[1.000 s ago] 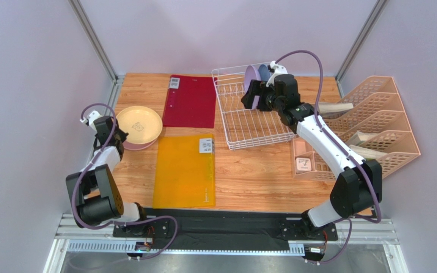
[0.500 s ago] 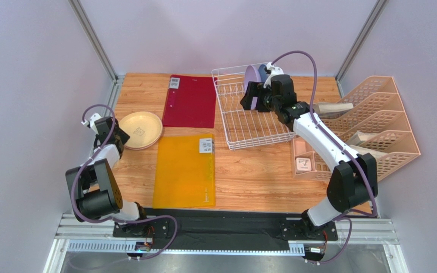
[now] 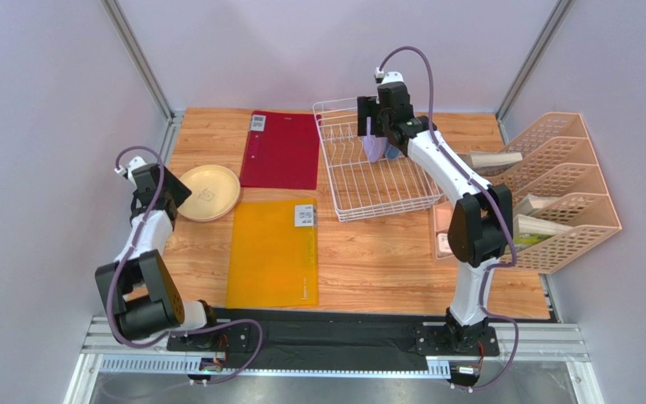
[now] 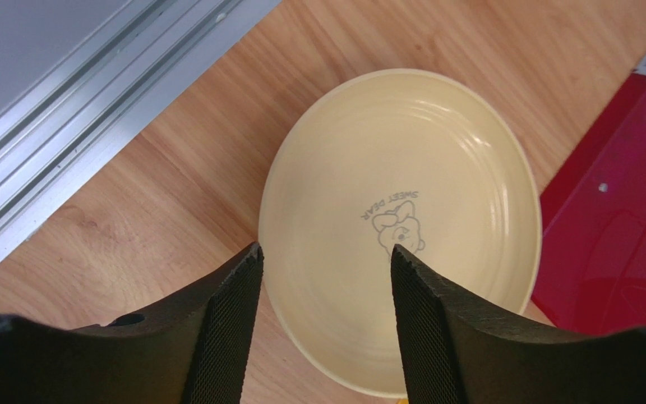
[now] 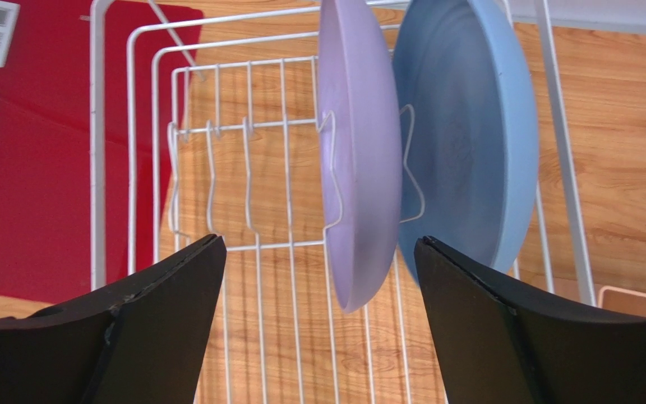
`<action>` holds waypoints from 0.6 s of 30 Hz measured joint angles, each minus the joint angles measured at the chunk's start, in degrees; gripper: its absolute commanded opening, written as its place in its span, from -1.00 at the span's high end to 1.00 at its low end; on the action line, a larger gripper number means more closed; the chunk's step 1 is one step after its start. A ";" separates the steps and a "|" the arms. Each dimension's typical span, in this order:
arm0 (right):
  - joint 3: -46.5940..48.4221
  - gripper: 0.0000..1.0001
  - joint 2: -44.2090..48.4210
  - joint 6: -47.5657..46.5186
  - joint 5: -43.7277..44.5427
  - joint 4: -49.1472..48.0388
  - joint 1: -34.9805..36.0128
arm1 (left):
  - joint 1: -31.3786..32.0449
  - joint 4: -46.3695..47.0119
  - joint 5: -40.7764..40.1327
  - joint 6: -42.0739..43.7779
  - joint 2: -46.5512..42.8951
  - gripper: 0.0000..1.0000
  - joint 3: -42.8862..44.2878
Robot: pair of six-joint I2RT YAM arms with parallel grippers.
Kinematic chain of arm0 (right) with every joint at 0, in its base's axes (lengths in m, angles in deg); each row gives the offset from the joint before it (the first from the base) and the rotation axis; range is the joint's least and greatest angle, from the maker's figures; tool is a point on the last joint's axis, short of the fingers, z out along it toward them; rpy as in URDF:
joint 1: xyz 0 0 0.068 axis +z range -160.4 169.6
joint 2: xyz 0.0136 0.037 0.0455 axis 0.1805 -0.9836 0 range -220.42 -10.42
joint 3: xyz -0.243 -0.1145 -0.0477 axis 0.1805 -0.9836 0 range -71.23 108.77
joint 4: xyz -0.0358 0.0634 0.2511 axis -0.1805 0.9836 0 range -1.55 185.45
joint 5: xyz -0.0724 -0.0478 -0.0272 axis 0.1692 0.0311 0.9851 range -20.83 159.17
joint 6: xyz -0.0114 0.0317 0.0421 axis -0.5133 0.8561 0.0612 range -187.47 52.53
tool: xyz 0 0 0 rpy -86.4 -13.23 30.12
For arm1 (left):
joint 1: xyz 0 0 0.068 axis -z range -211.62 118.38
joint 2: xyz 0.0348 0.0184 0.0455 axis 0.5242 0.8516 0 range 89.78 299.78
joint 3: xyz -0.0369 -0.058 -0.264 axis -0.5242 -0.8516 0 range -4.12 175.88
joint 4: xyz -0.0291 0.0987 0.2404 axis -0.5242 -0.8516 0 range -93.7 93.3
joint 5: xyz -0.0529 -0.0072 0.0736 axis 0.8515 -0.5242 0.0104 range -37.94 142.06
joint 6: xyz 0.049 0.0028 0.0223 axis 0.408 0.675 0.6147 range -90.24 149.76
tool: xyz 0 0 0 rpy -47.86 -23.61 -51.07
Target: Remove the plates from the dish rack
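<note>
The white wire dish rack (image 3: 347,181) stands at the back centre. A lavender plate (image 5: 360,168) and a light blue plate (image 5: 461,143) stand upright in its prongs (image 5: 217,126). My right gripper (image 5: 318,241) hangs open over them. The lavender plate's edge (image 3: 373,147) lies between the fingers without touching either. A cream plate (image 4: 402,219) with a bear print lies flat on the table at the left (image 3: 207,192), and a thin pinkish rim (image 3: 211,219) shows under its near edge. My left gripper (image 4: 325,251) is open just above the cream plate's rim, holding nothing.
A red folder (image 3: 282,150) lies between the cream plate and the rack. A yellow folder (image 3: 272,252) lies in front of it. A peach lattice organiser (image 3: 566,202) with papers fills the right side. A metal rail (image 4: 65,126) borders the table's left edge.
My left gripper opened and let go of the cream plate, which now lies flat. My right arm swung toward the rack's far side, its open fingers coming round the lavender plate.
</note>
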 measured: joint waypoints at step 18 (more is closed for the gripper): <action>8.15 0.99 -7.56 -5.05 7.54 6.71 -0.74 | 4.55 14.69 35.80 -3.96 -19.78 -0.99 -8.52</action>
